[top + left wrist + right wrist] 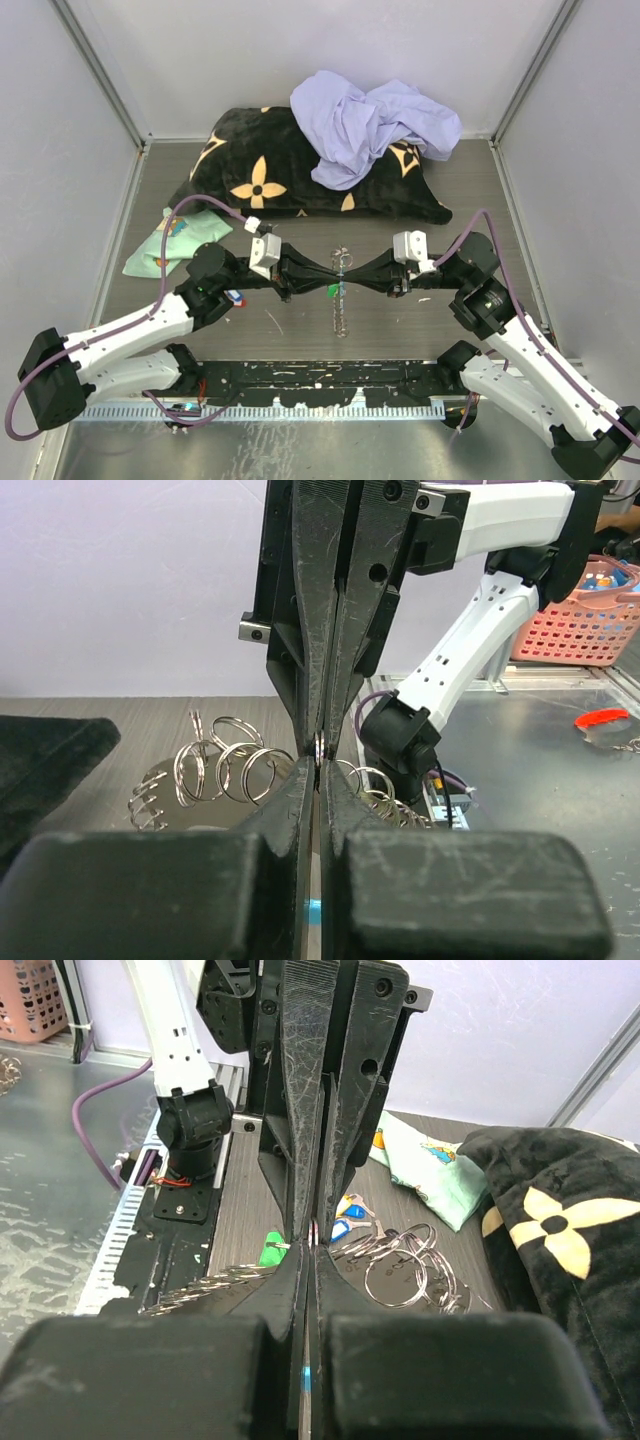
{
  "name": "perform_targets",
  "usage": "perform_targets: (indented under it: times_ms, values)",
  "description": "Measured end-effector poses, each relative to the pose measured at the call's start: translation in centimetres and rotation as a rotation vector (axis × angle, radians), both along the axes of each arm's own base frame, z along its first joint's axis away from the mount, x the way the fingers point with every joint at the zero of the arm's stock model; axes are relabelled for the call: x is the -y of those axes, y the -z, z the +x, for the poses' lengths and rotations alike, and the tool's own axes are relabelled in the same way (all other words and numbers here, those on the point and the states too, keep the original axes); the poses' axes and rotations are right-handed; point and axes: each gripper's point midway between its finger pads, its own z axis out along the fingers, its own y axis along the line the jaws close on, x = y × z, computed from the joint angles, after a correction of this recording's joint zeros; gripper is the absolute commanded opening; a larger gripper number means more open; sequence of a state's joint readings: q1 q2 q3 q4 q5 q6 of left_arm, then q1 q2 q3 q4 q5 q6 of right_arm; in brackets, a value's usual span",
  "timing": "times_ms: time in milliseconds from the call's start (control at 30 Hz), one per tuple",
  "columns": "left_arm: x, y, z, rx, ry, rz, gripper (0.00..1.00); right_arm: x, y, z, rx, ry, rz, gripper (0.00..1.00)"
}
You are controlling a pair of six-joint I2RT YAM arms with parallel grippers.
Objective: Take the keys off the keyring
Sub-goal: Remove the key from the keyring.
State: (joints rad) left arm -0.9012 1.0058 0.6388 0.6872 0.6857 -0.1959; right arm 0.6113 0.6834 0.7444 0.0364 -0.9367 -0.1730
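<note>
The left claw [334,272] and the right claw [352,275] meet nose to nose at the centre of the top view, each with its jaws pressed together. In the left wrist view a small metal loop [320,748] sits right where the four tips converge, so both appear to be pinching the same link of the keyring [342,315]. I cannot tell which claw has the firmer hold. Gripping it from opposite sides like this looks meant to brace the loop on one side while the other side works it apart or slides a key along it.

The keyring runs as a thin silver line down the middle of the frame, passing under the tips, with its lower end held clear of the bench [400,325]. The keys [340,1230] cluster just behind the pinch in the right wrist view. A green tag [270,1250] lies to the left and a blue one beside it, both apparently not yet freed. A fan of split rings [400,1270] spreads to the right of them.

Further out, a mint cloth [175,240] lies at middle left. A black pillow [290,175] fills the upper centre, with a lavender cloth [370,120] heaped on it.
</note>
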Motion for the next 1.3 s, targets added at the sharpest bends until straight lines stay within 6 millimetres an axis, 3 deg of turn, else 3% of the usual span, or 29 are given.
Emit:
perform_targets:
  times_ms: [100,267,533,767,1300]
  values:
    - [0.0,0.0,0.0,0.002,0.0,0.001,0.0,0.0,0.0,-0.1,-0.001,-0.002,0.0,0.01]
    - [0.1,-0.1,0.1,-0.002,-0.002,0.033,0.0,0.0,-0.1,-0.2,-0.002,-0.012,-0.016,0.13]
    - [-0.1,-1.1,-0.1,-0.03,0.003,0.153,0.0,0.0,-0.8,-0.1,0.046,-0.032,-0.066,0.2]
    - [-0.6,-1.6,-0.3,-0.05,0.004,0.283,0.0,-0.4,-1.2,0.3,0.038,-0.048,-0.109,0.21]
    - [-0.8,-0.4,-1.0,-0.085,0.037,0.508,0.0,-0.9,0.0,0.3,-0.046,-0.08,-0.196,0.2]
